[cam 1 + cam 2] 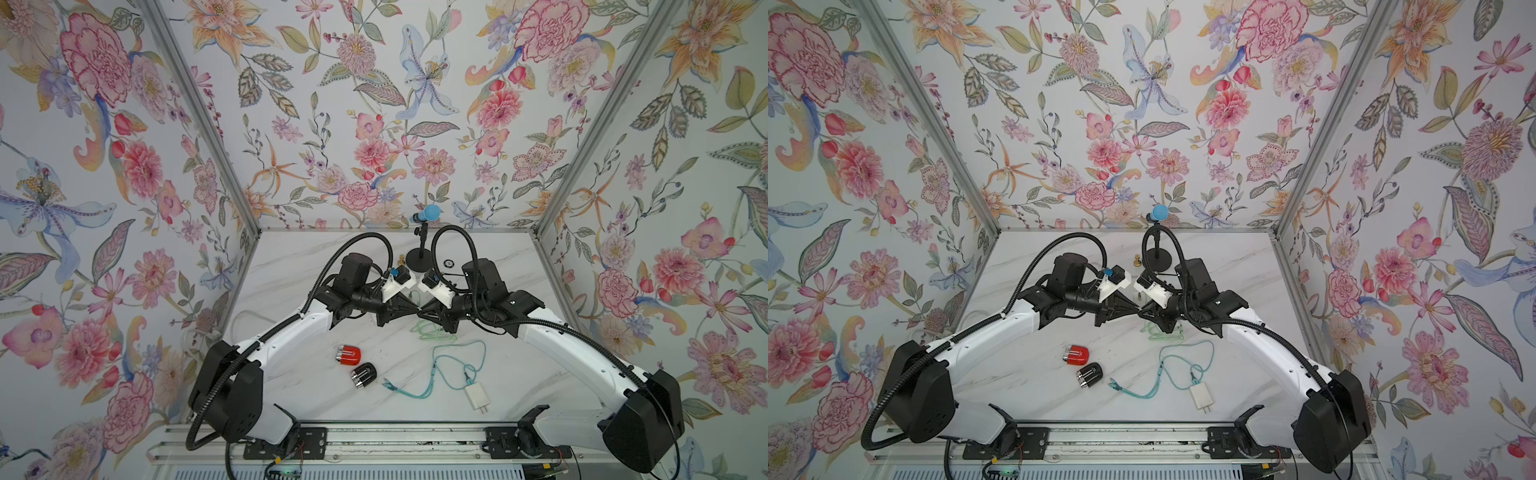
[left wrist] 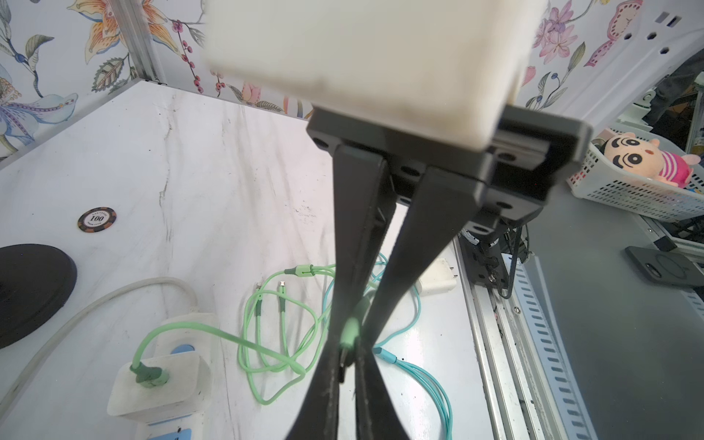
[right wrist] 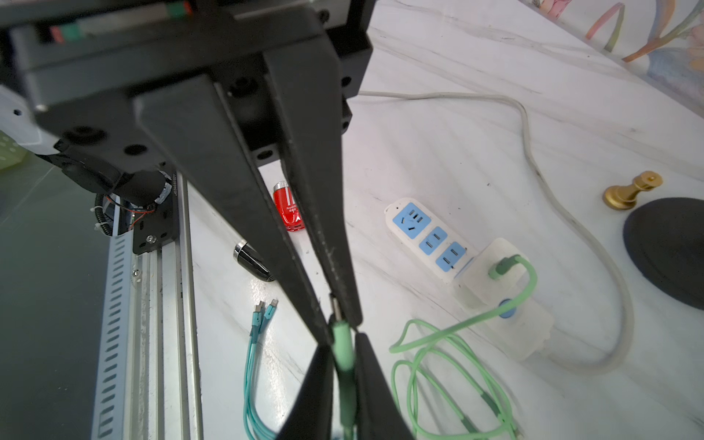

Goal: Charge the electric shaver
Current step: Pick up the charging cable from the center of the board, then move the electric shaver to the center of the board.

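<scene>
Two small electric shavers lie on the marble table: a red shaver [image 1: 348,354] [image 3: 288,207] and a black shaver [image 1: 363,374] [image 3: 251,259]. Both lie apart from the grippers, nearer the front. My left gripper [image 1: 415,310] [image 2: 352,339] and right gripper [image 1: 422,312] [image 3: 339,318] meet tip to tip above mid-table. The green cable plug [image 2: 350,329] [image 3: 343,352] sits between them. The right fingers are shut on its green body and the left fingers are shut on its metal tip. The green cable [image 3: 438,343] runs to a white adapter [image 3: 503,266] in the power strip [image 3: 426,232].
A teal multi-head cable [image 1: 440,374] with a white wall charger [image 1: 477,397] lies at the front right. A microphone stand [image 1: 422,257], a gold knob [image 3: 630,190] and a poker chip [image 2: 96,219] stand at the back. The rail [image 1: 374,440] runs along the front edge.
</scene>
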You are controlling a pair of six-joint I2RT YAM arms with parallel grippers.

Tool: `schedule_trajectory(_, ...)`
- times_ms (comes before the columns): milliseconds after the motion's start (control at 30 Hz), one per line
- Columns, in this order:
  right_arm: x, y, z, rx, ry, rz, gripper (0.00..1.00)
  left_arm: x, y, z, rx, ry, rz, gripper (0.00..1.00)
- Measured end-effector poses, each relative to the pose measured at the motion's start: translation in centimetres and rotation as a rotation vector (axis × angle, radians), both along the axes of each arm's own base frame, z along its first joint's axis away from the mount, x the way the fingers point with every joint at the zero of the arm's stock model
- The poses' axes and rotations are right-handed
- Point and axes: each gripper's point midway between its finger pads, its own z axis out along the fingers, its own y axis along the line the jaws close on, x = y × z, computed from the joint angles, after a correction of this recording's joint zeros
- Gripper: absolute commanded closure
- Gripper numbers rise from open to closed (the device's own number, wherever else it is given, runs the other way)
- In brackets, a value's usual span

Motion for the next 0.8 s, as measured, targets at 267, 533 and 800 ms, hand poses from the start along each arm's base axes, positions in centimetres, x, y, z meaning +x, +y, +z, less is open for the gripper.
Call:
schedule_trajectory(267,0.5,-0.7,0.6,0.008,-0.027,-0.033,0.97,0.7,0.6,-0.7,0.027,0.003,0.040,0.64)
schedule_trajectory(533,0.3,-1.5,-0.9,-0.001,-0.007,-0.065,0.97,3.5,5.0,-0.7,0.208,-0.153,0.259,0.54)
schedule_trajectory(800,1.4,-2.1,-4.3,0.015,0.028,-0.174,0.97,5.4,12.9,-4.5,0.604,-0.342,0.542,0.51)
